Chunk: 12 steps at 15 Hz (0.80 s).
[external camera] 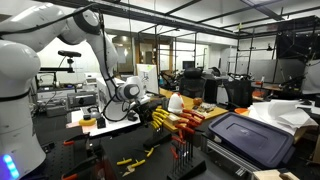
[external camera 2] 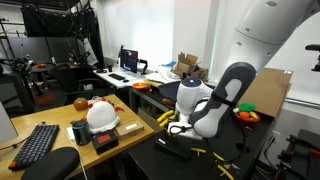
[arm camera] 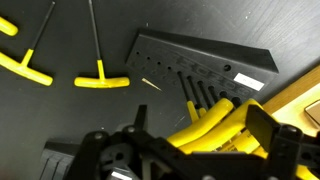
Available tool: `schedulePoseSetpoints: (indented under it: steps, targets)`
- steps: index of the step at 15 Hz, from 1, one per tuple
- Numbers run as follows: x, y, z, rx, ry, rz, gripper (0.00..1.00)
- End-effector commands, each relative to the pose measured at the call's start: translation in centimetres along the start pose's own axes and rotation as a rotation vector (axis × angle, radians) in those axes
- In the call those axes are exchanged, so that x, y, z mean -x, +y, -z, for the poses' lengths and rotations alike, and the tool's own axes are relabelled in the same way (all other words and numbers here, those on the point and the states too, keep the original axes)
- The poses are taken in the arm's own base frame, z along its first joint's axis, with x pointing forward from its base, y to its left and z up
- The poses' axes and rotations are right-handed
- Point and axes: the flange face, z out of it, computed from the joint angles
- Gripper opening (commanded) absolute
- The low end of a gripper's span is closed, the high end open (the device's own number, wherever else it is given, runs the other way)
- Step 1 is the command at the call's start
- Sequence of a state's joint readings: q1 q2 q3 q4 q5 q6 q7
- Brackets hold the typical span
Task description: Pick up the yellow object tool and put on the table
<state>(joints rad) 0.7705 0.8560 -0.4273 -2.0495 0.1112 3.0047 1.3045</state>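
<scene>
While gripper (arm camera: 195, 130) gapes, yel. tools (arm camera: 225, 112) in rack (arm camera: 200, 58)

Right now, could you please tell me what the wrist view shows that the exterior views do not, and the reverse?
Only the wrist view shows the holes of the dark grey tool rack and the jaws standing open either side of its yellow-handled tools. Only an exterior view shows the white plastic hard hat, the black computer keyboard and the robot's white arm. Both share loose yellow T-handle keys lying on the dark table.
</scene>
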Motion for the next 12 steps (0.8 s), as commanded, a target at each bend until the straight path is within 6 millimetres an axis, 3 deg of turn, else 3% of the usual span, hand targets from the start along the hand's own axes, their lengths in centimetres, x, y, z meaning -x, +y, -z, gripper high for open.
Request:
schedulePoseSetpoints:
  steps: [1, 12]
  targets:
    - [0.2, -0.2, 0.6, -0.014, -0.007, -0.005, 1.0]
    - [0.5, -0.2, 1.9, -0.014, -0.022, 0.081, 1.0]
